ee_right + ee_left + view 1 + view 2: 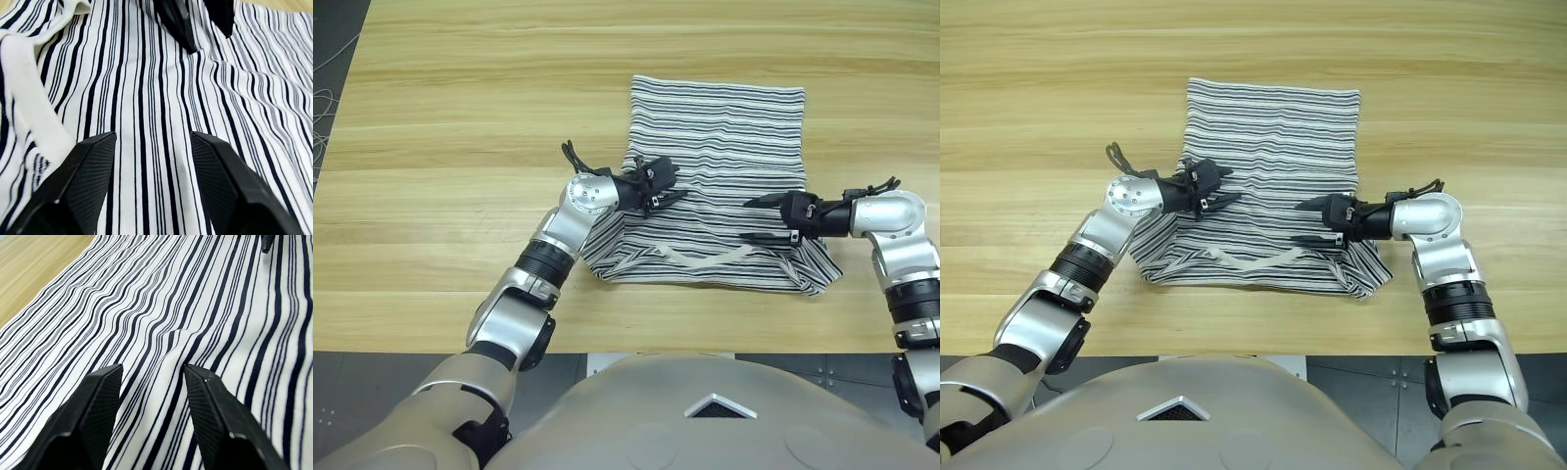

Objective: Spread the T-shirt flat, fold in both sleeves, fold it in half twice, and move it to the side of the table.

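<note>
The black-and-white striped T-shirt (720,157) lies on the wooden table (460,117) with its sleeves sticking out at the near corners, its white collar (705,258) at the near edge. My left gripper (677,192) hovers open over the shirt's left side, just above the cloth (195,308). My right gripper (752,219) stands open over the shirt's right side, low above the fabric (146,98), with the collar band (34,122) beside it. Nothing is between either pair of fingers. The two grippers point toward each other across the shirt's middle.
Bare wood surrounds the shirt on all sides, with wide free room to the left and at the far side. The table's near edge (705,348) runs just below the collar. Dark floor with cables (325,98) shows at the far left.
</note>
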You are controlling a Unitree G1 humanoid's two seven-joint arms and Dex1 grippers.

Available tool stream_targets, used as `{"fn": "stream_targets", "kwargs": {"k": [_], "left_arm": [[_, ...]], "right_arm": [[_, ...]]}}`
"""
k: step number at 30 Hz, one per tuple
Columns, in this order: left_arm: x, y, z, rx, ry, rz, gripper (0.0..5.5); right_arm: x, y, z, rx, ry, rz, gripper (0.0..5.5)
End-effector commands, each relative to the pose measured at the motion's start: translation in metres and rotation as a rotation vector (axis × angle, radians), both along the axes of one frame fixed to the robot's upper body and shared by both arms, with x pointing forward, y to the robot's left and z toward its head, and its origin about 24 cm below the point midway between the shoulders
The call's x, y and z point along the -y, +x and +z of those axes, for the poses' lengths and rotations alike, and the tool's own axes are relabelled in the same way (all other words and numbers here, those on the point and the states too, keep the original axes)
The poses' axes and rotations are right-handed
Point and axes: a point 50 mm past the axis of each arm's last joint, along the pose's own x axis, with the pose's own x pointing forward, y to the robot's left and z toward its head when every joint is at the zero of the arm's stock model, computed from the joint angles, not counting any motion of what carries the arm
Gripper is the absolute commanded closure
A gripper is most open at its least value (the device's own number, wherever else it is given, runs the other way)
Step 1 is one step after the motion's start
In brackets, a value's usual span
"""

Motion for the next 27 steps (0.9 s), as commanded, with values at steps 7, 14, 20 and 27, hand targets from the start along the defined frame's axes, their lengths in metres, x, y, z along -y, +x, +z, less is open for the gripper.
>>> {"fn": "stream_targets", "kwargs": {"k": [7, 14, 20, 27], "left_arm": [[-0.015, -0.011, -0.021, -0.086, 0.099, 0.003, 3.16], [-0.016, -0.012, -0.021, -0.086, 0.101, 0.001, 3.16], [-0.016, -0.013, -0.022, -0.085, 0.102, 0.006, 3.16], [-0.016, -0.014, -0.022, -0.086, 0.101, 0.01, 3.16]], "right_arm": [[0.004, -0.02, -0.002, -0.148, -0.024, 0.107, 2.7], [-0.002, -0.06, 0.002, -0.423, 0.03, 0.212, 2.7], [0.001, -0.08, 0.007, -0.577, 0.042, 0.223, 2.7], [0.007, -0.088, 0.004, -0.562, -0.046, 0.243, 2.7]]}}
